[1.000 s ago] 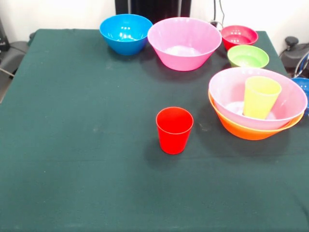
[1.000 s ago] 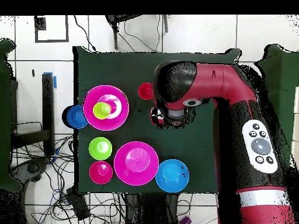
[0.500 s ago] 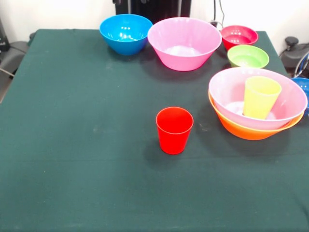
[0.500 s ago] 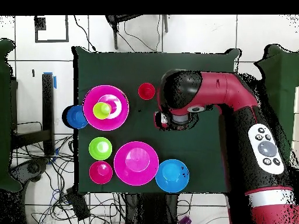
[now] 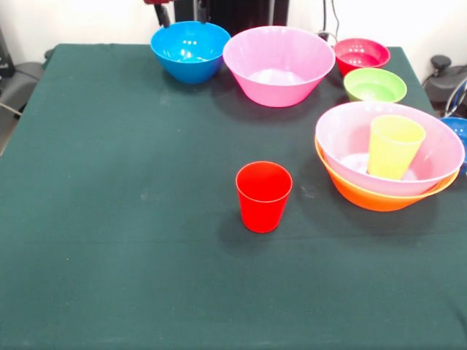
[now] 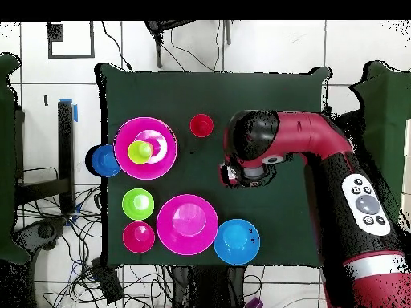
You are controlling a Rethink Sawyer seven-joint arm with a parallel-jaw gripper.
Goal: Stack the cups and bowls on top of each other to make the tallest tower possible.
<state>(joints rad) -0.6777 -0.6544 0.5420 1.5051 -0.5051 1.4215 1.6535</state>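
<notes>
The red cup point(image 5: 263, 195) stands alone, upright on the counter point(image 5: 131, 219). The lime green cup point(image 5: 394, 146) sits inside the tower point(image 5: 387, 157). The gripper point(image 6: 233, 175) hovers apart; I cannot tell how its jaws stand.

tool point(image 5: 179, 9) cut off by the front view's top edge, only dark tips showing, state not readable, dark blue bowl point(image 5: 457, 131) cropped at the right edge, orange bowl point(image 5: 376, 198) mostly hidden under the pink bowl point(image 5: 423, 157), lime green cup point(image 5: 394, 147) base hidden inside it

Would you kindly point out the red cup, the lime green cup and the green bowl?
red cup point(image 5: 263, 195), front view, on its outer wall.
lime green cup point(image 5: 394, 149), front view, on its outer wall.
green bowl point(image 5: 374, 87), front view, on its inside.
</notes>
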